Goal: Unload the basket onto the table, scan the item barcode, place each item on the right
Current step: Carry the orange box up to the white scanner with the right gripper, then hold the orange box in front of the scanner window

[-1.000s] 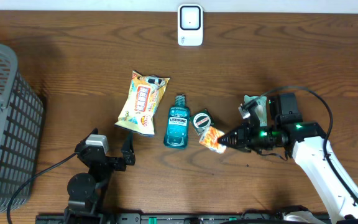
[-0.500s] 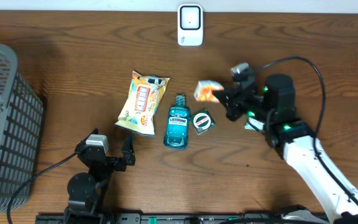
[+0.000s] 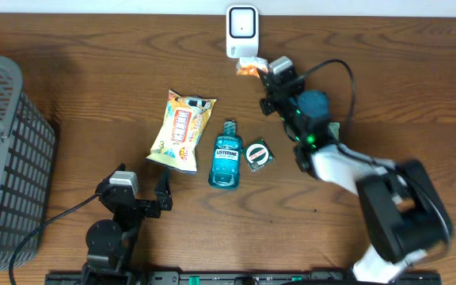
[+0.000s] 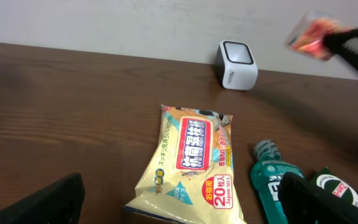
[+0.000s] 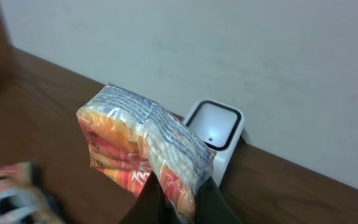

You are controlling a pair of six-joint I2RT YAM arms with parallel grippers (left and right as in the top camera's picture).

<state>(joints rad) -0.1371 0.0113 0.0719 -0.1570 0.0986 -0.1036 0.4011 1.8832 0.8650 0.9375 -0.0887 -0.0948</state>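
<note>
The white barcode scanner stands at the table's far edge. Just right of it and in front, my right gripper is shut on a small orange snack packet and holds it up in the air. The packet's printed, crinkled side faces the right wrist camera; no barcode shows. My left gripper is open near the front edge with nothing between its fingers, pointing at the wipes pack.
A yellow wipes pack, a teal mouthwash bottle and a round green-and-black packet lie mid-table. A grey basket stands at the left edge. A pale green packet lies under the right arm.
The right arm lifted the orange packet from beside the round packet and carried it back and left up to the scanner. The left arm has stayed put.
</note>
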